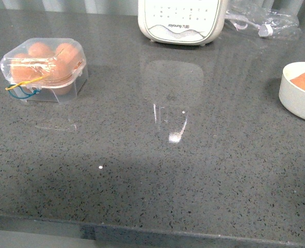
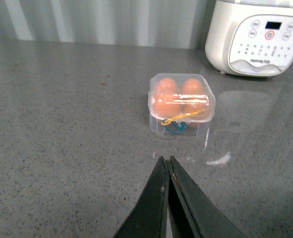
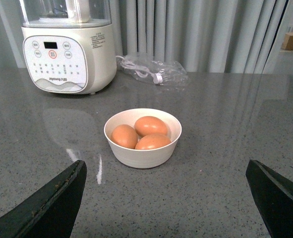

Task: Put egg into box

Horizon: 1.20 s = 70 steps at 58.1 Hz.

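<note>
The box (image 1: 44, 70), a clear plastic carton with a yellow and blue band, sits at the far left of the grey counter. Its lid is down over several brown eggs. In the left wrist view the box (image 2: 182, 103) lies ahead of my left gripper (image 2: 166, 161), which is shut on nothing and well short of it. Three brown eggs rest in a white bowl (image 3: 143, 153); the egg on top (image 3: 150, 125) is fully exposed. My right gripper (image 3: 165, 166) is open wide just short of the bowl, one finger (image 3: 72, 183) off to each side. Neither gripper shows in the front view.
A white Joyoung appliance (image 1: 182, 20) stands at the back centre. A clear plastic bag with a cable (image 1: 263, 20) lies at the back right. The bowl (image 1: 299, 95) is at the right edge of the front view. The counter's front edge runs along the bottom.
</note>
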Each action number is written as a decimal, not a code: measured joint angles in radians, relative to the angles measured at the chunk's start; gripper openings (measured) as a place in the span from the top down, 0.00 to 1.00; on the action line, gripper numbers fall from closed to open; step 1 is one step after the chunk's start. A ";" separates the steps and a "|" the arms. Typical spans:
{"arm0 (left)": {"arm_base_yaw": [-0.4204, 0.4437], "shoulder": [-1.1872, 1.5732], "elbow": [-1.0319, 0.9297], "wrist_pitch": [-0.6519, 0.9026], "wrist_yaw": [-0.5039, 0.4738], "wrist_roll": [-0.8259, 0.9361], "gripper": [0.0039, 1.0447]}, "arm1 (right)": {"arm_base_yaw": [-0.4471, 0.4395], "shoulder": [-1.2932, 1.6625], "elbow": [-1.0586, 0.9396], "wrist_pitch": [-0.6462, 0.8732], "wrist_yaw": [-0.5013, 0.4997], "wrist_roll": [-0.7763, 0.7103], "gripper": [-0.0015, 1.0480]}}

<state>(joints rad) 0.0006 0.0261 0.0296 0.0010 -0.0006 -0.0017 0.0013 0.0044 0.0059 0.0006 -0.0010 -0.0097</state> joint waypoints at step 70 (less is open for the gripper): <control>0.000 -0.023 0.000 0.000 0.000 0.000 0.06 | 0.000 0.000 0.000 0.000 0.000 0.000 0.07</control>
<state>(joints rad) 0.0002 0.0036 0.0292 0.0006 -0.0006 -0.0021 0.0013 0.0044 0.0059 0.0006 -0.0010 -0.0101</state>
